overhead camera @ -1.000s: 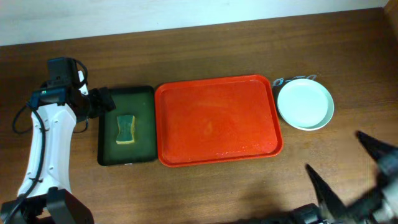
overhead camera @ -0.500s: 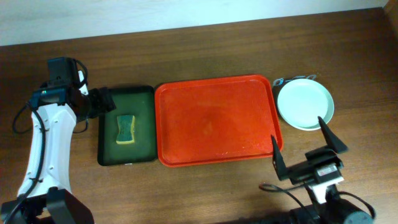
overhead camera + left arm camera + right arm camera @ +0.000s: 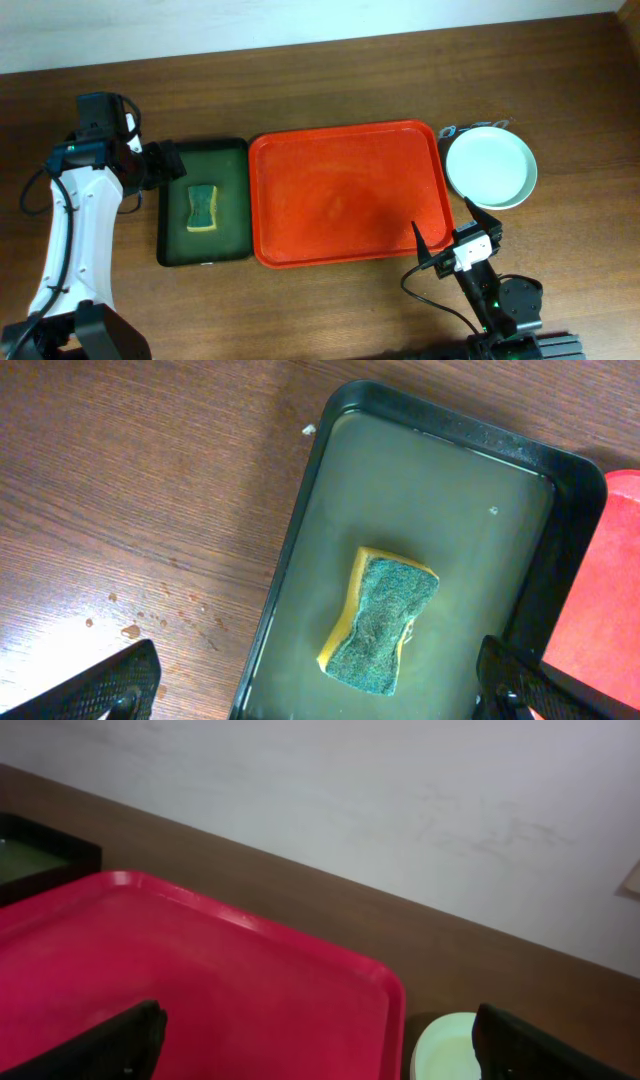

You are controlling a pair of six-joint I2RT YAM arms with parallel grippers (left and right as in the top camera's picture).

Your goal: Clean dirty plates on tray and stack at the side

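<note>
The red tray lies mid-table with nothing on it; it also shows in the right wrist view and at the edge of the left wrist view. The pale mint plates sit as one pile on the table right of the tray; I cannot tell how many are in it. The pile's rim shows in the right wrist view. My right gripper is open and empty at the tray's front right corner. My left gripper is open and empty over the dark green tray.
A dark green tray lies left of the red tray, with a yellow-and-green sponge in it, also in the left wrist view. Small droplets mark the wood left of it. A pale wall runs along the far edge.
My right arm has swung from the front right corner of the table leftward and inward to the tray's front right corner. The left arm, the plates and the sponge have not moved.
</note>
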